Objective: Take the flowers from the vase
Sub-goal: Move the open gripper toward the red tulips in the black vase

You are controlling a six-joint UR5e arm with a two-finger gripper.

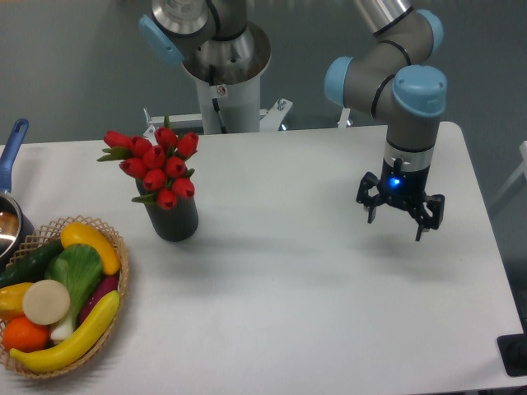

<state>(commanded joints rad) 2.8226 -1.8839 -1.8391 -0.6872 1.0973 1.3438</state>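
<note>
One basket (115, 247) sits near the vase (173, 220) holding flowers (156, 169); fingers (400, 216) spread, empty, well apart.

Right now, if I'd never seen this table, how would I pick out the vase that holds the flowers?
Start at the white table and look to its left half, just right of the wicker basket of fruit and vegetables. There stands the vase, with the flowers rising from it. It is a short, dark, plain cylinder, unlike the blue-handled pot at the left edge.
</note>
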